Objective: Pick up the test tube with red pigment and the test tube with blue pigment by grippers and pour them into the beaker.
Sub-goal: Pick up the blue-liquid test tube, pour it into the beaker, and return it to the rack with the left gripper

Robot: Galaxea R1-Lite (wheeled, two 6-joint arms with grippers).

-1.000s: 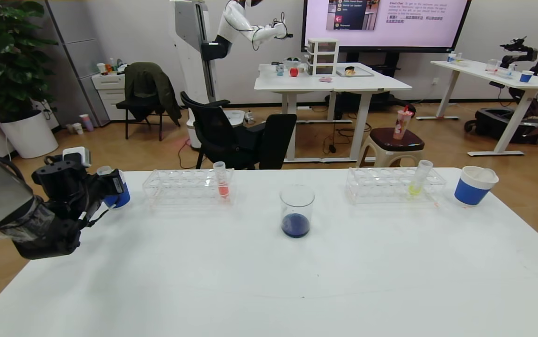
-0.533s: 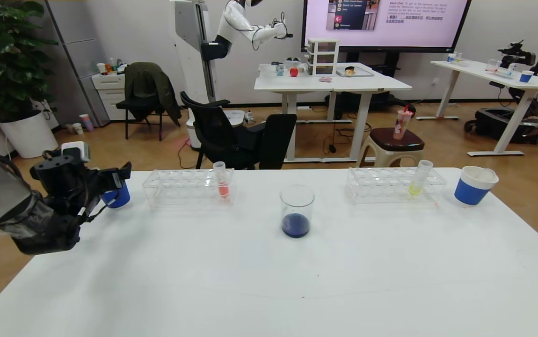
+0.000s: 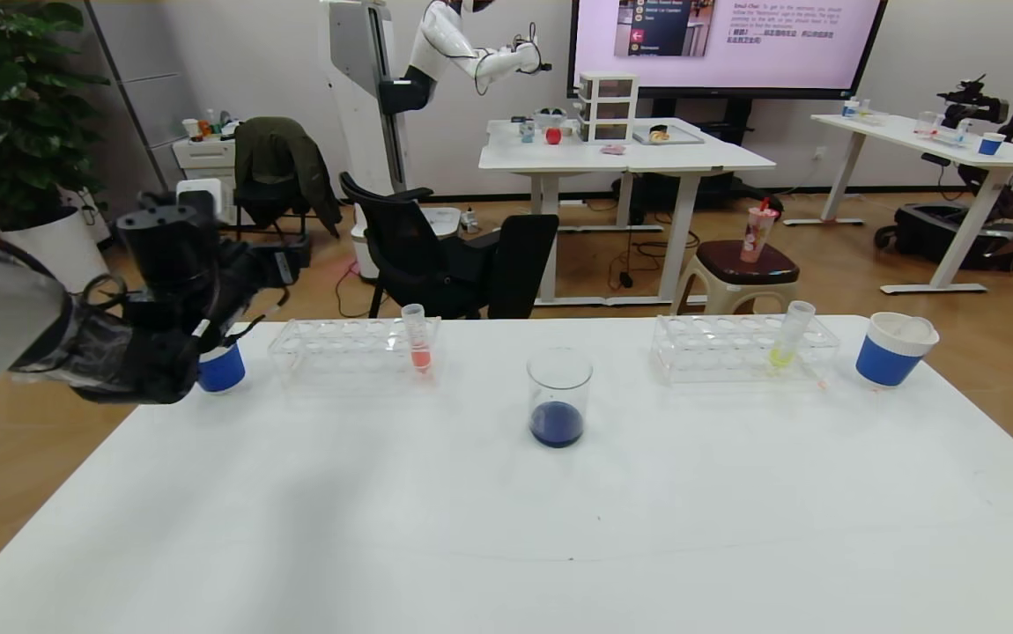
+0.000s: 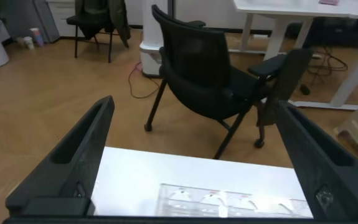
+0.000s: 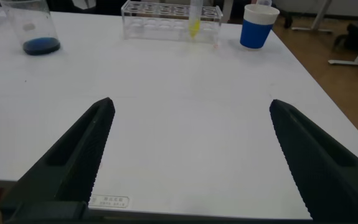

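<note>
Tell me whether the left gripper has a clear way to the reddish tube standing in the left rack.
Probably yes. The left gripper hangs open above the table's far left corner, near the blue cup. The reddish tube stands alone in the left rack, its top clear and nothing between them.

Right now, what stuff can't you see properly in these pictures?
1. Left blue cup, head view: its top hides behind the left gripper.
2. Left tube rack, left wrist view: cut off by the picture edge.
3. Right gripper: outside the head view; only its open fingers show in the right wrist view.
4. Blue-pigment test tube: in no view.
</note>
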